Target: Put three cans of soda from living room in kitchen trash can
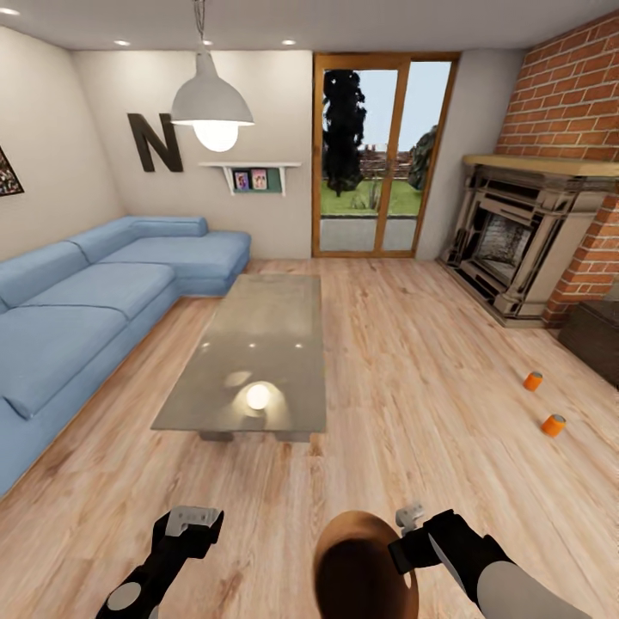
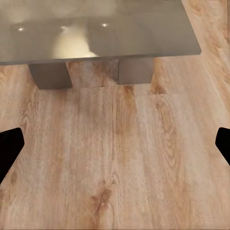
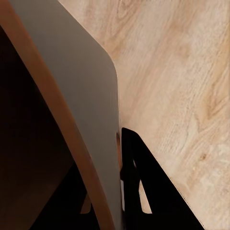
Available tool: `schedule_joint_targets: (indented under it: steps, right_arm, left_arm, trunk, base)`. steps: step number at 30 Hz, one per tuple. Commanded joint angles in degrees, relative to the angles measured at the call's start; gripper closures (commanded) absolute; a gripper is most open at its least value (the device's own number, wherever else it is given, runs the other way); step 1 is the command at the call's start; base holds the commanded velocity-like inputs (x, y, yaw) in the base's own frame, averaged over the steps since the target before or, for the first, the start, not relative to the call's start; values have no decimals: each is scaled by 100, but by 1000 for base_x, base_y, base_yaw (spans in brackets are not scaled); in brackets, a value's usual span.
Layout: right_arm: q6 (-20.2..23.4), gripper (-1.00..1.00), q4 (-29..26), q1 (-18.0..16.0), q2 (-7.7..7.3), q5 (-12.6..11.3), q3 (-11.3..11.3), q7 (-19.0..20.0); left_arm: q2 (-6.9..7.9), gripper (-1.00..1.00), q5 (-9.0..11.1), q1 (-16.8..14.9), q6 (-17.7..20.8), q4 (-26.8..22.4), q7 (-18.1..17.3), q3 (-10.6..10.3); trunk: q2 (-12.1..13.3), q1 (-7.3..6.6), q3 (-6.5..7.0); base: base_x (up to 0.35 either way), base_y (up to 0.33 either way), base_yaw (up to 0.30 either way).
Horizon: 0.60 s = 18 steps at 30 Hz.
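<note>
The right gripper (image 1: 411, 535) is clamped on the rim of the trash can (image 1: 361, 563), one finger (image 3: 143, 182) pressed against the pale grey outside wall and the other apparently tucked inside, so the robot's carrying the bin low in front of itself in the living room. The left gripper (image 1: 191, 521) hangs over bare wood floor (image 2: 115, 158) with its fingers spread wide, holding nothing, near the end of the grey coffee table (image 1: 258, 352). Two orange soda cans (image 1: 553, 425) sit on the floor off to the right, near the fireplace (image 1: 516, 249) — well apart from the robot. My worry: it's a one-sided pinch on a thin rim, so the bin could swing or slip out if the base turns fast, and a tilted bin would dump any can dropped in. Hard to tell whether those cans are upright or tipped, they're tiny. The bin's bottom is cut off at the frame edge and its inside is dark, so can't say if anything's in there.
</note>
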Motion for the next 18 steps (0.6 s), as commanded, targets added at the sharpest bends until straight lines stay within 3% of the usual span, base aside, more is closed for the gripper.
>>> schedule_joint_targets:
  steps: [1, 18]
  right_arm:
    - [22, 100, 0, -1, 1, -78, -20, 38]
    - [19, 100, 0, -1, 1, -78, -20, 38]
  left_arm:
    - [0, -100, 0, 0, 1, 0, 0, 0]
    - [0, -100, 1, 0, 29, 0, 0, 0]
  trunk:
    - [0, 0, 7]
    - [0, 0, 110]
  base:
    - [0, 318, -202]
    - [-49, 318, -203]
